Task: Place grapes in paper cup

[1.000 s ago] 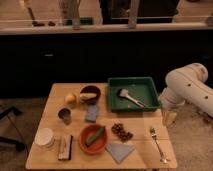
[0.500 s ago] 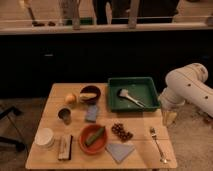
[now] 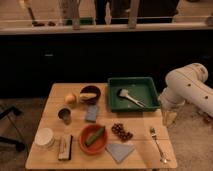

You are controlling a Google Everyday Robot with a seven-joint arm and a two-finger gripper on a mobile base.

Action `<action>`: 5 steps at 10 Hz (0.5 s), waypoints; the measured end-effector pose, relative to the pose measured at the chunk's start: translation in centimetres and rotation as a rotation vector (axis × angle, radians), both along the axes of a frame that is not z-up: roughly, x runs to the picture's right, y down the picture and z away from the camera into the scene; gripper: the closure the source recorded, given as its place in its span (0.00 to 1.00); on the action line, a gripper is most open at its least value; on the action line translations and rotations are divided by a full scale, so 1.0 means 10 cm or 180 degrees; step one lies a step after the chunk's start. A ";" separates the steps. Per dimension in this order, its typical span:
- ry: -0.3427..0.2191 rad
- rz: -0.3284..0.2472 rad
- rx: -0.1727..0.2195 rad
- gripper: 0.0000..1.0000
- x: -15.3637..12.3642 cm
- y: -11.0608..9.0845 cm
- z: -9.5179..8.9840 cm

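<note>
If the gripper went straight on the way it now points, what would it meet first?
The gripper hangs open, pointing down beside the table's right edge. Going straight down it would likely meet that edge or the floor beside it; depth is unclear.

A green tray (image 3: 148, 89) holds a brush (image 3: 131, 98); a fork (image 3: 157, 144) lies on the table (image 3: 56, 93).

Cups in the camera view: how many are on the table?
2. The paper cup sits at the table's near-left corner; a dark metal cup stands just behind it. The tool hangs off the table's right side. None seems hidden.
</note>
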State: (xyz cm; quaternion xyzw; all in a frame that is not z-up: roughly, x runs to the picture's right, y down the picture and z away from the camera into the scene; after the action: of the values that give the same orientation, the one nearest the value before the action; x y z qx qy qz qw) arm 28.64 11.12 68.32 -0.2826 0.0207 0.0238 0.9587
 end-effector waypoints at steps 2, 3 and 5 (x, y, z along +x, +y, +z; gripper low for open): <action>0.0000 0.0000 0.0000 0.20 0.00 0.00 0.00; 0.0000 0.0000 0.0000 0.20 0.00 0.00 0.00; -0.0038 -0.0020 -0.0025 0.20 -0.09 0.11 0.00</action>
State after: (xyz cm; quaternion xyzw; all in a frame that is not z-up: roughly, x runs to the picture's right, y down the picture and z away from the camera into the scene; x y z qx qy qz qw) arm 27.70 12.23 68.34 -0.2864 0.0159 0.0191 0.9578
